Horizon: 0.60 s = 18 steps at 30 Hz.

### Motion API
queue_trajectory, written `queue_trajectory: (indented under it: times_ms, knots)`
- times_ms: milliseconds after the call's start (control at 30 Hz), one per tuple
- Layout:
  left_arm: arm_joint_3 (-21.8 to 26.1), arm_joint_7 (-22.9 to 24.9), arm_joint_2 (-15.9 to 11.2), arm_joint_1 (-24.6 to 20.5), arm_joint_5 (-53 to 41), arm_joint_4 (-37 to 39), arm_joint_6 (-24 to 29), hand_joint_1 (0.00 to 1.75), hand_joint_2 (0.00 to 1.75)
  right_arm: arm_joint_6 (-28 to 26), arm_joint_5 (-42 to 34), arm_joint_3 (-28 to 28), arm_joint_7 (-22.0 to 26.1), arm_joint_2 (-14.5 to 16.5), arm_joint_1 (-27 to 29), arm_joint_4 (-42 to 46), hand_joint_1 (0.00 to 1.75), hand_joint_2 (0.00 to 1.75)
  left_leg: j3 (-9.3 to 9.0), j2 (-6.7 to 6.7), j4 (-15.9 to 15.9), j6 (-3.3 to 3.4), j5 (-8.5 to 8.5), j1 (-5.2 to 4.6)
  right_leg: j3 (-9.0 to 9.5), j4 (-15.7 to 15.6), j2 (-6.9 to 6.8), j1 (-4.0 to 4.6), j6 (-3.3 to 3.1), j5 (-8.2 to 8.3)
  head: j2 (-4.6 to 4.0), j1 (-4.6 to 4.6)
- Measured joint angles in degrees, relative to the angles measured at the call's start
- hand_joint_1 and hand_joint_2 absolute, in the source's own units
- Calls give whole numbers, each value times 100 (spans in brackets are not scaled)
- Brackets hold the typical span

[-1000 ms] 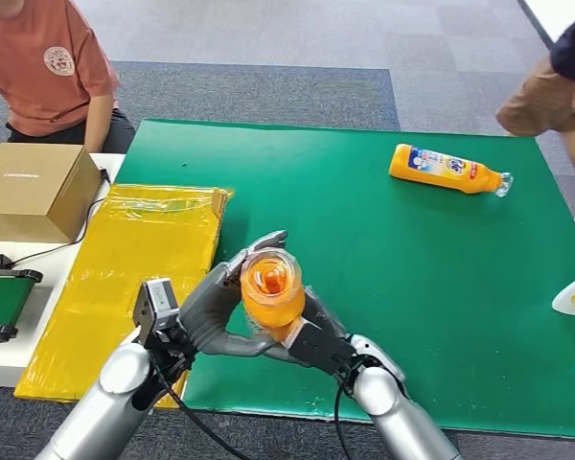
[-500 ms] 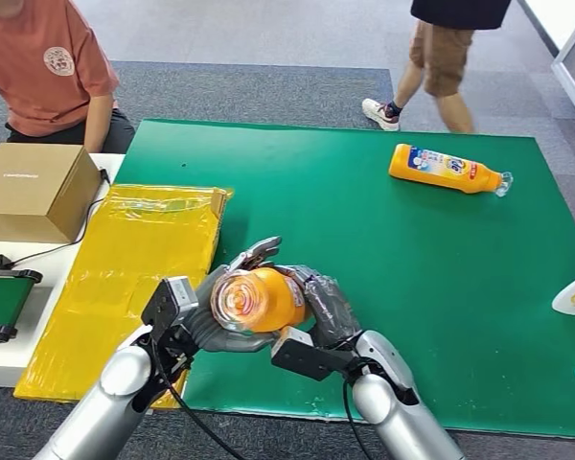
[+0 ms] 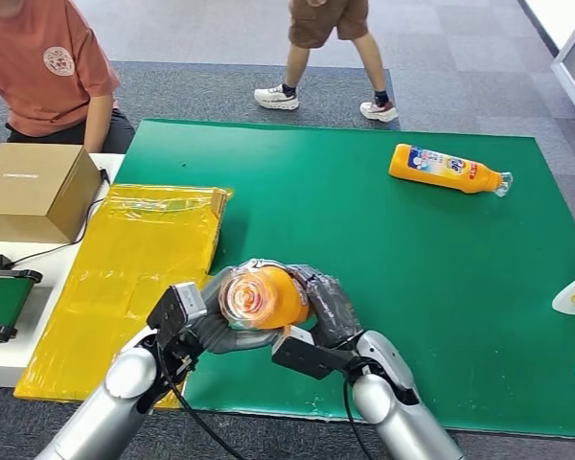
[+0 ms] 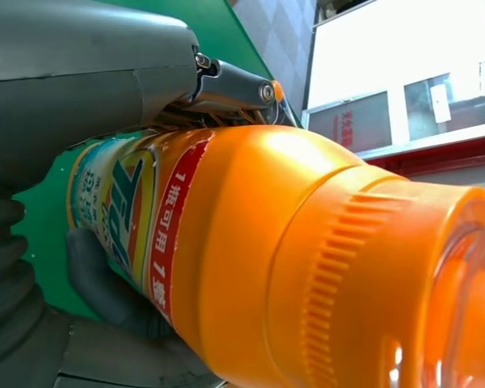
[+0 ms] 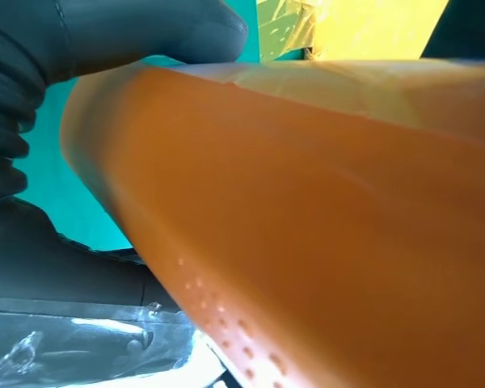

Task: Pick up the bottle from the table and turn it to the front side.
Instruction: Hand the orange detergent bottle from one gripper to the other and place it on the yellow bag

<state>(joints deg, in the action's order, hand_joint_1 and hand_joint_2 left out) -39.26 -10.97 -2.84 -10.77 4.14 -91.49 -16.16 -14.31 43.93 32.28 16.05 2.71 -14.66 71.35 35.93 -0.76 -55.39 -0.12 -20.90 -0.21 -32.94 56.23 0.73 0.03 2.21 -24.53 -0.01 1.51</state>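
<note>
At the far left of the head view, a person in an orange shirt (image 3: 42,67) is sitting behind a cardboard box (image 3: 34,190) that is resting on a white side surface (image 3: 10,359), and a yellow plastic bag (image 3: 136,278) is lying flat just beside the box, overlapping the left edge of the green table (image 3: 386,278). Moving right, the left hand (image 3: 216,321) is coming up from below and wrapping its fingers around the cap end of the orange bottle (image 3: 263,297), which is being held tilted, roughly upright, above the near part of the table with its clear cap facing the camera. In the left wrist view the bottle (image 4: 276,259) is showing a blue, yellow and red label with printed characters, while the thumb (image 4: 87,73) is pressing along one side of it. Directly to the right, the right hand (image 3: 324,305) is clasping the bottle's other end, so both hands are gripping the same bottle between them; the right wrist view is showing the plain orange body (image 5: 326,218) close up with dark fingers (image 5: 142,28) curling over it. Farther right, a second orange bottle (image 3: 448,169) is lying on its side near the far edge of the table, well apart from the hands. Beyond the table, a person's legs (image 3: 328,48) are standing on the grey floor.
</note>
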Motion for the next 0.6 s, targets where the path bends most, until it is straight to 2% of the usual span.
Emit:
queue_trajectory:
  times_ms: [200, 333, 433, 533, 600]
  knots:
    - [-17, -3, 0, -19, -7, 0, 19, 175, 175, 16, -1, 3, 4, 0, 4, -3, 171, 175, 0, 0, 0, 0, 0, 0, 0, 0, 0, 0, 0, 0, 1, 0]
    - [-22, -42, 0, -3, -196, -7, 186, 175, 175, 43, -102, -16, -45, 0, 3, -3, 1, 175, 0, 0, 0, 0, 0, 0, 0, 0, 0, 0, 0, 0, 1, 0]
    - [-19, -150, 21, 94, -1233, -118, 912, 175, 175, 118, -458, -122, -187, -3, 50, 21, 0, 175, 0, 0, 0, 0, 0, 0, -1, 0, 0, -1, 0, 0, 1, -1]
    - [36, -86, 44, 337, -3349, -409, 2140, 175, 175, 96, -890, -578, -284, -14, 207, 266, 0, 175, 1, -1, 0, 1, -1, -2, -1, -1, 0, -2, 1, 0, -1, 0]
    - [91, 191, 40, 514, -5105, -584, 3016, 175, 175, 82, -1049, -1046, -303, -34, 309, 559, 0, 175, 2, 0, 0, 1, -3, -3, -1, -1, 0, -3, 1, -1, 0, -1]
